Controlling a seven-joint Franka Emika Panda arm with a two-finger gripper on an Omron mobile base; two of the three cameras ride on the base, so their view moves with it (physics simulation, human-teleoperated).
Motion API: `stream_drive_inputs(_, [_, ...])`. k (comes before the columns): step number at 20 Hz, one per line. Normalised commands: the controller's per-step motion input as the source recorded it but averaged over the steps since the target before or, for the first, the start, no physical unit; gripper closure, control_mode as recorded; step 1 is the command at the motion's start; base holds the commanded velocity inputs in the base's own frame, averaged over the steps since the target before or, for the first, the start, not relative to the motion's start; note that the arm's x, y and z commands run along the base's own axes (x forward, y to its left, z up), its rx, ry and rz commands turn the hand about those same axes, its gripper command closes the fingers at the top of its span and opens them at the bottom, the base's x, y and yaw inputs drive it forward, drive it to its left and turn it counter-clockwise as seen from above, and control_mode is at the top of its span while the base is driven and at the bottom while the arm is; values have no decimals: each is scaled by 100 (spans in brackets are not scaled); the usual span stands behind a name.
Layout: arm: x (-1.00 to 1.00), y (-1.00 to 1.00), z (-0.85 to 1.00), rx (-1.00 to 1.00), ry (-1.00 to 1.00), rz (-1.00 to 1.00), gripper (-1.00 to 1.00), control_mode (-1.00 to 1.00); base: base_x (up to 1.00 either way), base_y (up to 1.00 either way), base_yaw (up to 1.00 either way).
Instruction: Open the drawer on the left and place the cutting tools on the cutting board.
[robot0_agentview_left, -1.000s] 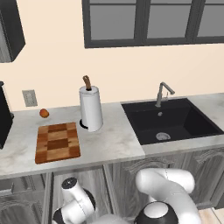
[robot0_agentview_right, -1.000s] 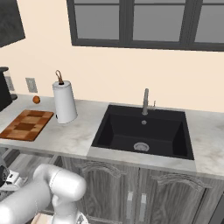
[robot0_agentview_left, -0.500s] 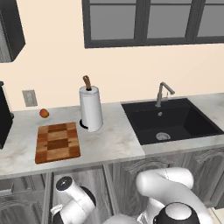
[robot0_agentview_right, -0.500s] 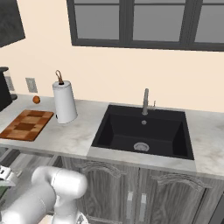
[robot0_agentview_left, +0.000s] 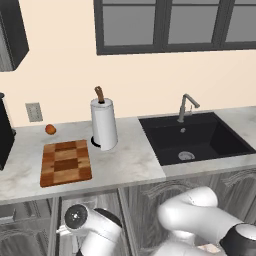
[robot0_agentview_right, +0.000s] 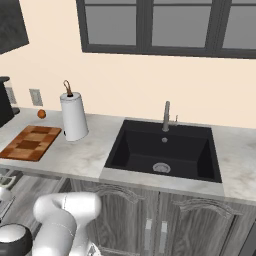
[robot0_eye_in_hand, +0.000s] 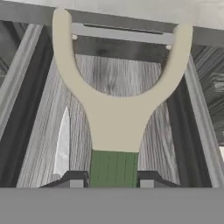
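My gripper (robot0_eye_in_hand: 111, 181) is shut on the green handle of the Y-shaped peeler (robot0_eye_in_hand: 114, 113), whose pale forked head points away from the hand. Below it lies the open drawer (robot0_eye_in_hand: 39, 131) with its dark-grey wood-grain floor. The knife (robot0_eye_in_hand: 62, 144) rests on that floor to the left of the peeler, silver blade showing, handle hidden at the bottom. The chequered cutting board (robot0_agentview_left: 65, 162) (robot0_agentview_right: 30, 142) lies bare on the counter, up and behind the lowered arm.
A paper-towel roll (robot0_agentview_left: 104, 125) (robot0_agentview_right: 73, 116) stands just right of the board. A small orange fruit (robot0_agentview_left: 50, 129) sits behind the board. A dark appliance (robot0_agentview_left: 4, 132) is at the counter's left end. The black sink (robot0_agentview_left: 195, 137) (robot0_agentview_right: 162, 150) lies further right.
The arm's lower end has shifted a little to the left and slightly upward below the counter. Board, roll and sink have not moved.
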Motion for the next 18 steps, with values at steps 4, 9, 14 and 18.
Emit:
stream_drive_inputs(4, [53,0,100,0,-20,-9,100,-100,0,0,0])
stream_drive_inputs(9, [86,0,100,0,-12,-14,100,-100,0,0,0])
stream_drive_inputs(14, [100,0,93,0,0,-16,100,-100,0,0,0])
stream_drive_inputs(18, [100,0,25,0,15,-7,100,-100,0,0,0])
